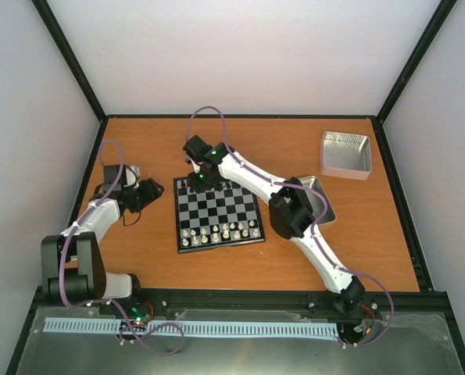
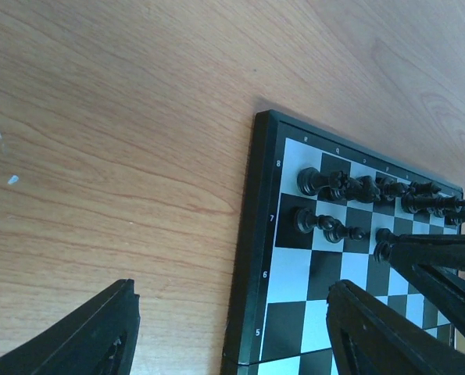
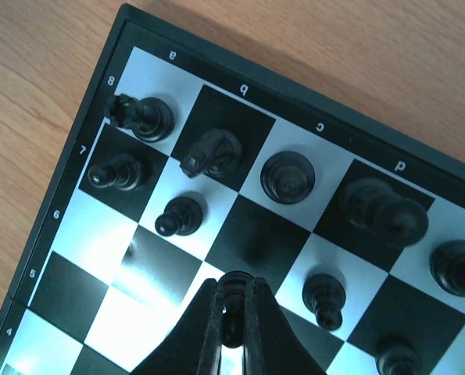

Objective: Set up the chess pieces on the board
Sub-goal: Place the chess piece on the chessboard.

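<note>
Tiny black chess piece (image 3: 234,280), seemingly light, hard and slick plastic, is pinched by its slim body in the almost-closed right pincer (image 3: 233,301) above the black-and-silver checkered board (image 3: 142,269), so an off-centre squeeze could tip it.

**Robotics laboratory test cell.** A wood-grain table (image 1: 295,262) is enclosed on three sides by plain white panels (image 1: 240,55) set in black frame struts (image 1: 69,58), forming a booth. Two white-and-black robot arms, the left arm (image 1: 91,219) and the right arm (image 1: 314,234), are bolted to a black rail (image 1: 240,299) at the near edge. Purple cables (image 1: 207,112) loop openly along them, and a green indicator light (image 1: 218,150) glows on the right arm. Nearer than the rail lie a bare metal sheet (image 1: 295,355) and a white slotted strip (image 1: 216,328).
</note>
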Available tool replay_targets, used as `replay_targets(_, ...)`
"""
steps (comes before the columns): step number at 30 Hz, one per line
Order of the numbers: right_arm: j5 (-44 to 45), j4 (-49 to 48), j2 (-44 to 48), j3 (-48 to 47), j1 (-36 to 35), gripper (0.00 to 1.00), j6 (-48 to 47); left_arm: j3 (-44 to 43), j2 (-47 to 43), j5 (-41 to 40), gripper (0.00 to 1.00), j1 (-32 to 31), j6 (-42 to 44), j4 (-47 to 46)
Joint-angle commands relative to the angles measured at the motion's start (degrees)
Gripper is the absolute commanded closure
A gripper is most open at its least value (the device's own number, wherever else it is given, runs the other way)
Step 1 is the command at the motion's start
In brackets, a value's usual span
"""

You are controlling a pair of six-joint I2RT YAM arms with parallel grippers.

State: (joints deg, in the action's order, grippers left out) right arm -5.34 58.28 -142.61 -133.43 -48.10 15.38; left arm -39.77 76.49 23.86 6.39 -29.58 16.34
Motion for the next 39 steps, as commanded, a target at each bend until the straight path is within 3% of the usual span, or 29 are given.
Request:
replay_targets(1,0.8,-3.0,-1.6,-2.9,-0.4,0.97,-1.2,-0.4,0.8,1.0,0.33,-0.2,1.1,-1.2)
replay_targets(17,2.7,-2.2,-4.5,-3.2,-0.4,0.94,-0.8,-0.2,0.9,0.6,0.33,-0.2,1.2,-1.0)
replay_targets(25,2.8,-1.2,-2.2,-5.6,-0.4,0.71,-1.0,-2.0,-0.8,-1.4,0.33,-0.2,1.8,1.4)
replay_targets(33,1.9,-2.1,7.2,-5.5,-0.3,0.65,1.7,-4.2,-8.0,-2.3,0.3,-0.2,1.2,5.4)
replay_targets(36,7.7,-2.0,15.8,3.4,-0.2,0.6,4.2,-5.1,-13.2,-3.8,0.23,-0.2,1.2,7.3)
replay_targets(39,14.3,-7.5,28.5,21.8,0.0,0.57,6.8,-7.0,-16.8,-4.6,0.09,-0.2,2.6,10.8)
